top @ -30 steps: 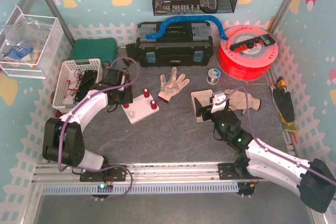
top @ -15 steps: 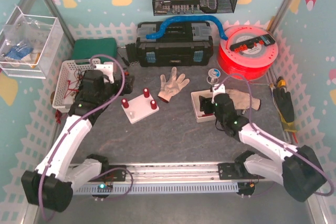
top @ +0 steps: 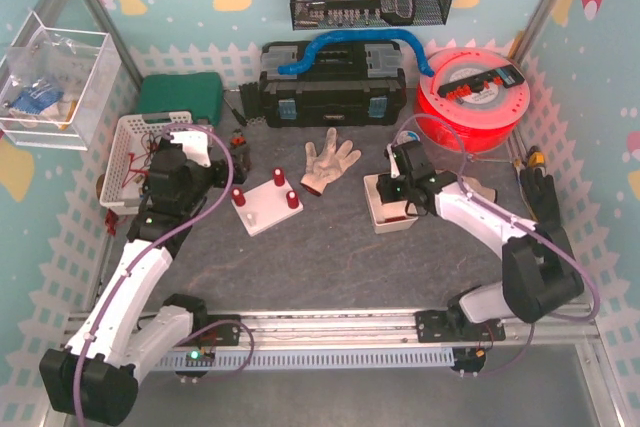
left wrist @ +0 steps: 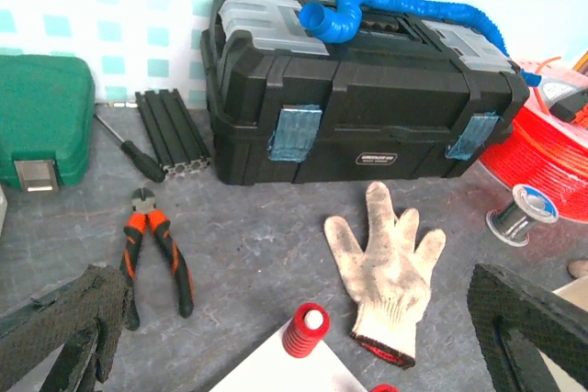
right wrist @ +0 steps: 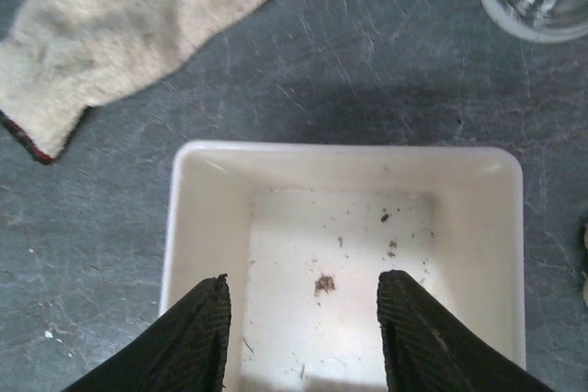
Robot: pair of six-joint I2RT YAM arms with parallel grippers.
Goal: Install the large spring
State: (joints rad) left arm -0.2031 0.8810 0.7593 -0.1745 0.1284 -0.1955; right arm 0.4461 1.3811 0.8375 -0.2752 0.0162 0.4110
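Note:
A white peg board [top: 268, 209] lies left of centre with three red springs on it [top: 238, 195] [top: 279, 179] [top: 292, 198]; I cannot tell which is the large spring. The left wrist view shows one red spring [left wrist: 306, 330] seated on a white peg at the corner of the board [left wrist: 285, 372]. My left gripper [top: 220, 173] [left wrist: 294, 305] hovers just left of the board, wide open and empty. My right gripper [top: 398, 197] [right wrist: 303, 305] hangs over a white tray [top: 385, 219] [right wrist: 207, 218], jaws apart with nothing between them. The tray holds specks of dirt and a red piece at its front end.
A dirty work glove [top: 328, 162] [left wrist: 390, 263] lies right of the board, and a second glove [top: 470, 190] lies past the tray. Orange pliers [left wrist: 156, 250], a black toolbox [left wrist: 358, 117], a green case [top: 180, 95], a wire spool [left wrist: 519, 218] and a red filament reel [top: 470, 97] line the back. A white basket [top: 125, 142] stands left.
My left gripper has risen and opened wide. My right arm has come down over the tray and its jaws have narrowed.

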